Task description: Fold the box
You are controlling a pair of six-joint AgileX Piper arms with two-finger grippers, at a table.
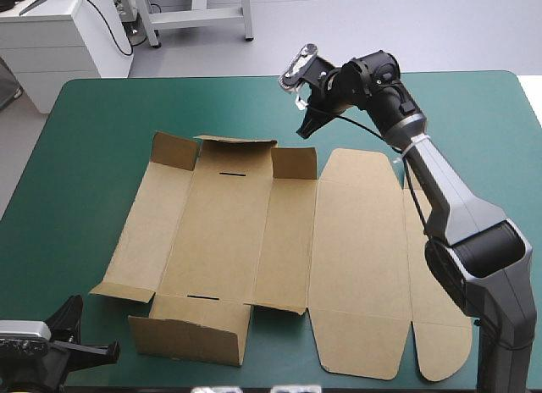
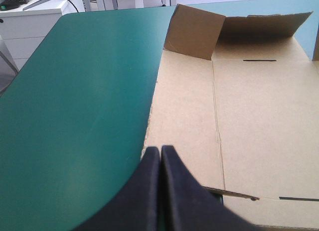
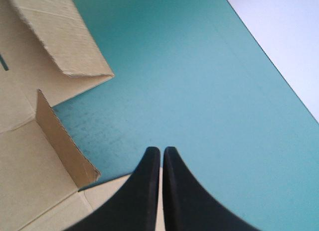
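The box (image 1: pixel 254 240) lies in the middle of the table (image 1: pixel 85 139), a cut brown sheet that is mostly flat on the teal-green cover. Its left part is the tray. The base (image 1: pixel 224 232) is flat, with a flat side panel along each long edge.

At the base's far end the far wall (image 1: pixel 235 149) stands raised and tilted. A small flap is raised at each end of that wall, one toward the table's left edge (image 1: pixel 174 150) and one toward the lid (image 1: pixel 294 163). At the base's near end the near wall (image 1: pixel 190 329) is also raised, close to the table's near edge. A dark slit sits in the base just inside each wall, far (image 1: pixel 230 173) and near (image 1: pixel 203 297). The lid (image 1: pixel 356 257) lies flat beside the tray, toward the table's right edge, and its rounded tabs (image 1: pixel 445 346) are flat too.

The left gripper (image 2: pixel 160 151) is at the table's near-left corner. Its black fingers are pressed together into one point and pinch nothing. The tip is over the box's left edge, but it does not touch the board.

The right gripper (image 3: pixel 161 150) is raised over the box's far edge, just beside the flap nearer the lid and apart from it. Its fingers are pressed together, pinch nothing, and point at bare cover beyond the box. The right arm crosses above the lid's right side.
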